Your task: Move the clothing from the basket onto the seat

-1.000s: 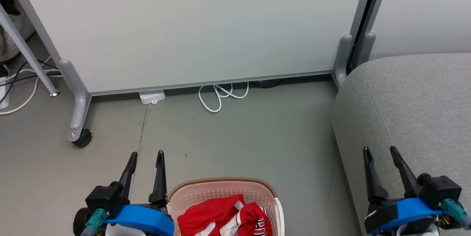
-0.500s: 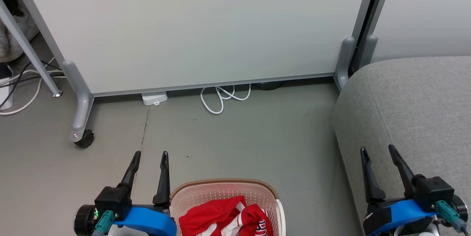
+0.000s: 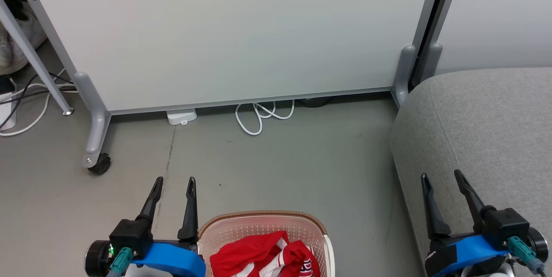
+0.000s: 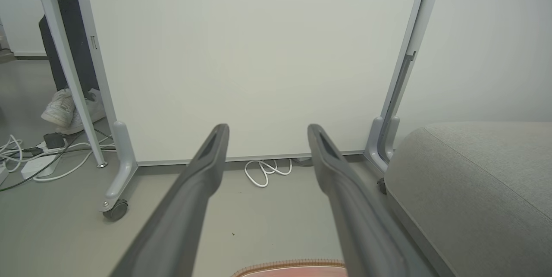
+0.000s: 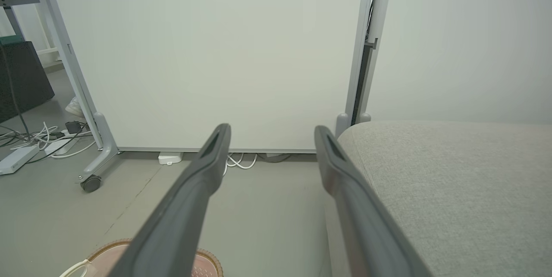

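Left gripper (image 3: 175,179) spread; head view reveals clothing (image 3: 254,254) inside basket (image 3: 258,215)

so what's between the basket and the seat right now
Nothing but floor. In the head view, the stretch from the basket across to the seat is bare grey floor, and the two stand apart.

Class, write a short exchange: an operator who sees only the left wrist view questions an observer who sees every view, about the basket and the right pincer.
Operator: I see just the basket rim. Anything inside?
Observer: Yes, red clothing with white trim lies in it.
Operator: Where is the right pincer?
Observer: Open and empty; the head view shows it against the grey seat.
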